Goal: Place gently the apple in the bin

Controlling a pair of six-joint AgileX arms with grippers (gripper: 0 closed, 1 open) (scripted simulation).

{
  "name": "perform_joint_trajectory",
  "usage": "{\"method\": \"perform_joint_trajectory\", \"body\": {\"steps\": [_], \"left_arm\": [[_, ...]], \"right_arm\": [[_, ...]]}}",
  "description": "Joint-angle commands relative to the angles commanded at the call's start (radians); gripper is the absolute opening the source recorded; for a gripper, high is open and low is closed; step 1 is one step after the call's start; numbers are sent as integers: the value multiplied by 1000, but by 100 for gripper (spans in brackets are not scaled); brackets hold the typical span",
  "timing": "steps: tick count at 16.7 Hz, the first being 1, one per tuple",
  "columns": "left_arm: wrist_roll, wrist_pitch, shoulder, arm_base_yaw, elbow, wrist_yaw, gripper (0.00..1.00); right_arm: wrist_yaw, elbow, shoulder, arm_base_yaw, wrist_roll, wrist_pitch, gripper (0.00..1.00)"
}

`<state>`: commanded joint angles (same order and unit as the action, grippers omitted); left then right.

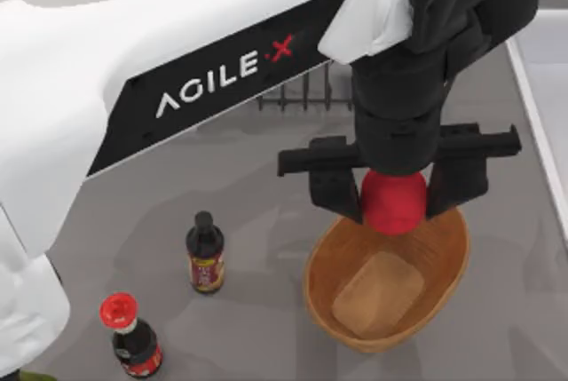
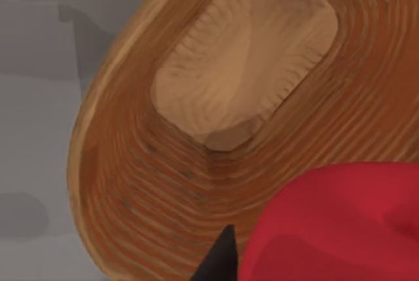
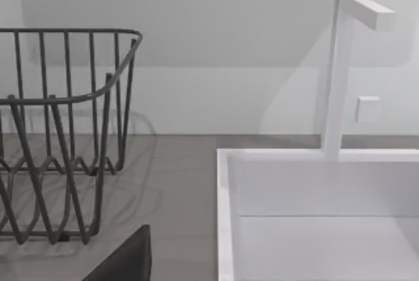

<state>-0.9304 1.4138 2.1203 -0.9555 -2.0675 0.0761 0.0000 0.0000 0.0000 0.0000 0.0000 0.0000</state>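
Observation:
My left gripper [image 1: 395,196] hangs above the far rim of the bin [image 1: 448,261], shut on the apple [image 1: 393,205], a bright red ball held between its black fingers. The bin is an oval orange-brown wooden bowl with a tan flat base, and it is empty inside. In the left wrist view the apple [image 2: 340,228] sits close up over the bin's ribbed wall [image 2: 131,183], with a black fingertip [image 2: 219,261] beside it. The apple is above the bin and does not touch it. A dark part of my right gripper [image 3: 127,261] shows near the rack, parked.
Two dark bottles stand left of the bin, one black-capped [image 1: 205,254] and one red-capped [image 1: 130,335]. A black wire dish rack [image 1: 297,97] [image 3: 59,137] stands at the back. A white sink [image 1: 546,88] [image 3: 314,215] with a faucet [image 3: 340,71] lies at the right.

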Motion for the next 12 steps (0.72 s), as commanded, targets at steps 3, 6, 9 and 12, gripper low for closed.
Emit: {"method": "perform_joint_trajectory", "body": {"steps": [3, 6, 9, 12], "left_arm": [[-1, -40, 1, -1, 39, 0, 0], [-3, -166, 6, -5, 157, -1, 0], [-7, -258, 12, -9, 246, -2, 0], [-8, -269, 14, -10, 257, -2, 0]], "right_arm": [[0, 0, 0, 0, 0, 0, 100], [0, 0, 0, 0, 0, 0, 100], [0, 0, 0, 0, 0, 0, 100], [0, 0, 0, 0, 0, 0, 100]]}}
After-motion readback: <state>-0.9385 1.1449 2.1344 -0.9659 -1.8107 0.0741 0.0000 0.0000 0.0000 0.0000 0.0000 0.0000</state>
